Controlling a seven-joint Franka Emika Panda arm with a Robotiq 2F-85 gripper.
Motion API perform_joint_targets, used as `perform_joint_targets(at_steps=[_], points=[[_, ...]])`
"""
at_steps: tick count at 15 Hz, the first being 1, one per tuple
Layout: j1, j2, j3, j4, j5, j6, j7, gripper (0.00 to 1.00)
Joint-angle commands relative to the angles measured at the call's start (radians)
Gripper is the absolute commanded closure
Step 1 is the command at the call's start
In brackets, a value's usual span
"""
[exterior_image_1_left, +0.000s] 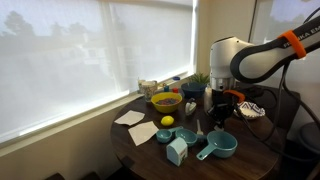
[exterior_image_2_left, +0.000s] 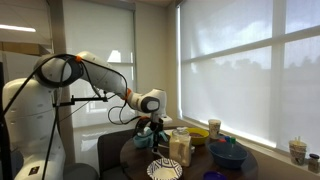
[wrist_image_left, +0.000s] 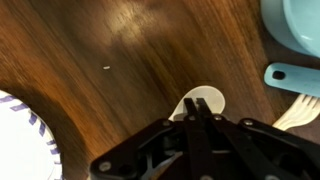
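My gripper (wrist_image_left: 197, 119) is shut, its two dark fingers a small gap apart. Just past the fingertips in the wrist view is a white plastic spoon's small rounded end (wrist_image_left: 206, 100), against the dark wooden table (wrist_image_left: 120, 60); whether the tips touch the spoon I cannot tell. In both exterior views the gripper (exterior_image_1_left: 222, 108) (exterior_image_2_left: 146, 128) points down close over the round table. A teal measuring cup (exterior_image_1_left: 220, 146) lies near it; its bowl (wrist_image_left: 295, 25) and handle (wrist_image_left: 290, 78) show at the right of the wrist view.
A patterned plate (wrist_image_left: 20, 140) (exterior_image_1_left: 252, 110) lies beside the gripper. On the table stand a yellow bowl (exterior_image_1_left: 166, 101), a lemon (exterior_image_1_left: 167, 121), a teal carton (exterior_image_1_left: 177, 150), napkins (exterior_image_1_left: 143, 133) and a plant (exterior_image_1_left: 200, 80). A window runs along the table's side.
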Motion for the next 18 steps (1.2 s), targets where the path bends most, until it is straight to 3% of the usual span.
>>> perform_joint_targets(at_steps=[1,3,6,9,13,18], points=[[0.006,-0.007,0.002,-0.014,-0.009,0.031,0.026,0.88],[0.006,-0.008,0.002,-0.016,-0.008,0.035,0.025,0.70],[0.005,-0.008,0.002,-0.017,-0.008,0.038,0.026,0.62],[0.005,-0.015,0.002,-0.020,-0.011,0.043,0.029,0.68],[0.003,-0.036,0.002,-0.022,-0.019,0.042,0.037,0.51],[0.002,-0.052,0.004,-0.022,-0.016,0.039,0.035,0.48]])
